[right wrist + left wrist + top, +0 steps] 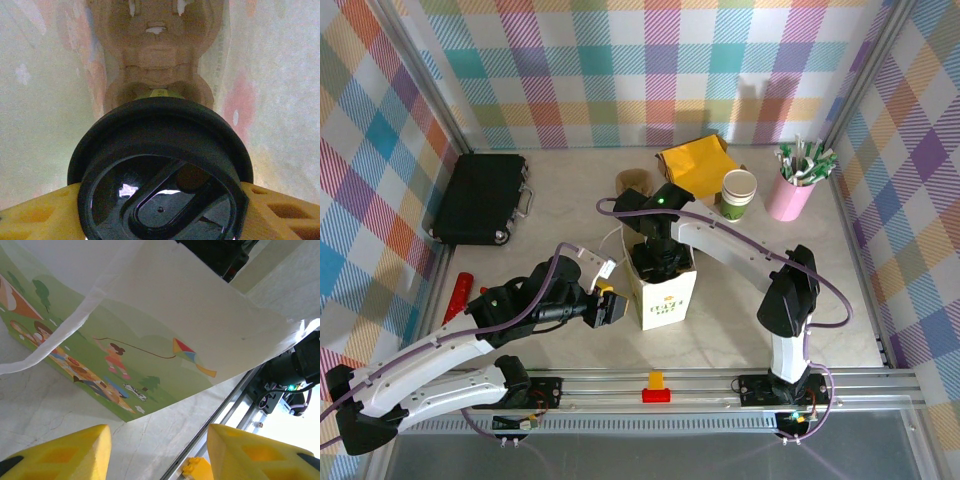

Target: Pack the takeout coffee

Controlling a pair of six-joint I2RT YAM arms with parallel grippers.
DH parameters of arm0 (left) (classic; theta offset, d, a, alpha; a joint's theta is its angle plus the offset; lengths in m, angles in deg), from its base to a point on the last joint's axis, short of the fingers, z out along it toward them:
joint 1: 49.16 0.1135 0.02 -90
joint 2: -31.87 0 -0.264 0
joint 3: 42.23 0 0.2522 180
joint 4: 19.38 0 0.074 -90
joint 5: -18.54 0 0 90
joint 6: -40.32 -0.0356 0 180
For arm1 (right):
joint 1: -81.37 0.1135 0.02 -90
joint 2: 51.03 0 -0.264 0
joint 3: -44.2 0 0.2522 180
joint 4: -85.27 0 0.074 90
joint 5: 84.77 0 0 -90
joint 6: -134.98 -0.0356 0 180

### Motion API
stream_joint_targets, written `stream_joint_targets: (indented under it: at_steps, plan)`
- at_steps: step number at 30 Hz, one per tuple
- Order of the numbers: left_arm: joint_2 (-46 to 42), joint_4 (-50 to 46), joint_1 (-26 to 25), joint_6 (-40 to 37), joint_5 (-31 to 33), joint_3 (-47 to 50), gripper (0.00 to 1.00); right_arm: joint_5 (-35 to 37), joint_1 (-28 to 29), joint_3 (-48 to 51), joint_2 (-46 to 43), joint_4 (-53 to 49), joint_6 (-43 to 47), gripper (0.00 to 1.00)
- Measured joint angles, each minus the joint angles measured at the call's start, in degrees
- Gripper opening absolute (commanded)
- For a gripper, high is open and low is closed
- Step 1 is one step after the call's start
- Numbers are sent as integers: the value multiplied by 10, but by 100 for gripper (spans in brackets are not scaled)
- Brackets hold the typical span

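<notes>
Right wrist: glossy round black plastic lid [160,150].

A robot test cell: plaid cloth walls [650,70] on aluminium framing [423,90] enclose a small tabletop [570,200].

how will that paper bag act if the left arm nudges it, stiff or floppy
Probably floppy: the paper bag bows and creases in the left wrist view, so a nudge likely dents it before shifting it. It stands tall on a small base, so it may tip. Thin paper suggests it is light for its size.
</notes>
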Motion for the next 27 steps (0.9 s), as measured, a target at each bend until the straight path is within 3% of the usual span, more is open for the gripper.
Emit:
stream_joint_targets:
  at_steps: [27]
  plan:
    - [-1, 0, 0, 7, 0, 0, 53, -1, -4, 10, 0, 7, 0, 56]
